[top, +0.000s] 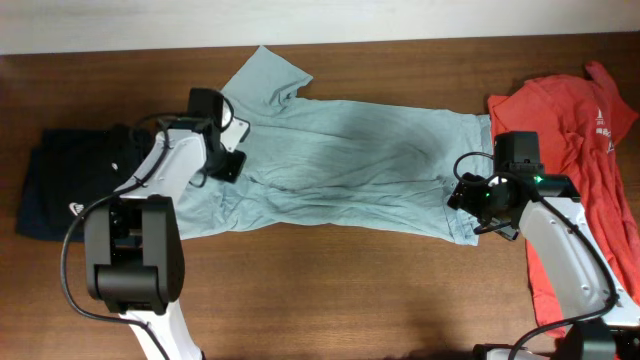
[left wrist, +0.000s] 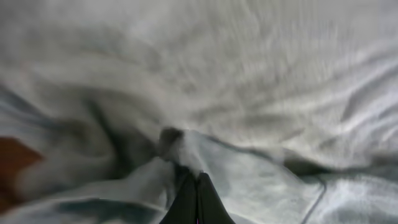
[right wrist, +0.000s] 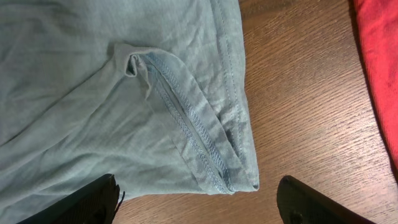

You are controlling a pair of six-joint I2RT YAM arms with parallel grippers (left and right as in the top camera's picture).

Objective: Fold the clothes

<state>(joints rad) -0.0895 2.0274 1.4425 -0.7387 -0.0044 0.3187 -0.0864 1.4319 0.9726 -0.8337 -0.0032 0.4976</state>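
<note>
A pale grey-blue T-shirt (top: 350, 160) lies spread across the middle of the table, its collar end to the left and its hem to the right. My left gripper (top: 232, 160) is down on the shirt's left part. In the left wrist view its fingers (left wrist: 197, 190) are pressed together, with a raised pinch of the shirt's fabric (left wrist: 186, 146) at their tips. My right gripper (top: 470, 200) hovers open over the shirt's near right hem corner (right wrist: 242, 180). Its two fingertips (right wrist: 93, 199) stand wide apart on either side of that corner, with nothing between them.
An orange-red T-shirt (top: 590, 150) with white print lies crumpled at the right edge, and its edge shows in the right wrist view (right wrist: 379, 62). A navy T-shirt (top: 60, 180) sits at the far left. Bare wooden table (top: 330, 290) runs along the front.
</note>
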